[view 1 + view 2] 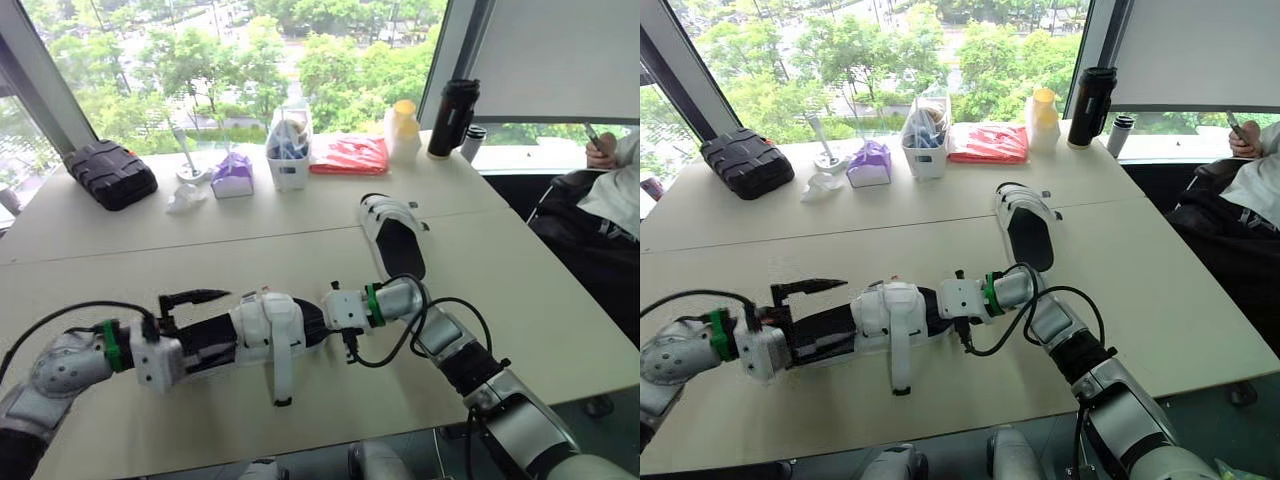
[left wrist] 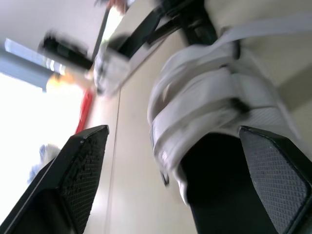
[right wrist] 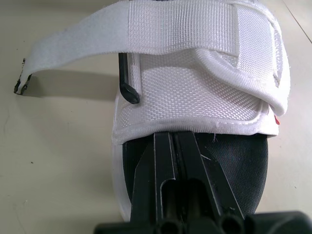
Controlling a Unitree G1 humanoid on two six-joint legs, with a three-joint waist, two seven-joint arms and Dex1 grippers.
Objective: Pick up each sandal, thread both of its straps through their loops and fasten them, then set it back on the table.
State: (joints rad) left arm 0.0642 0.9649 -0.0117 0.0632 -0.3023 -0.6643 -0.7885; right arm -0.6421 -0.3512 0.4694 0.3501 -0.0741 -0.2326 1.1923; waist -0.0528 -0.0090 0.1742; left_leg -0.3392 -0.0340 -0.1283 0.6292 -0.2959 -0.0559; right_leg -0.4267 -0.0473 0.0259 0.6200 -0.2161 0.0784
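Note:
A white-strapped sandal with a black sole [image 1: 265, 330] lies on the table between my two grippers. One long strap [image 1: 280, 370] hangs loose toward the front edge, its end free. My left gripper [image 1: 213, 322] is open at the heel end, with one finger [image 1: 198, 296] raised beside the sandal; in the left wrist view the sandal [image 2: 209, 126] lies between the spread fingers. My right gripper [image 3: 175, 139] is shut, its fingers lying on the black insole [image 3: 243, 165] at the toe end, tips just under the white upper [image 3: 195, 97]. A second sandal [image 1: 392, 232] lies farther back on the right.
Along the window edge stand a black case [image 1: 110, 172], a purple tissue pack [image 1: 232, 175], a white basket [image 1: 288, 150], a red bag [image 1: 348, 155], a yellow cup stack [image 1: 402, 128] and a black flask [image 1: 452, 118]. A person [image 1: 612, 190] sits at the right.

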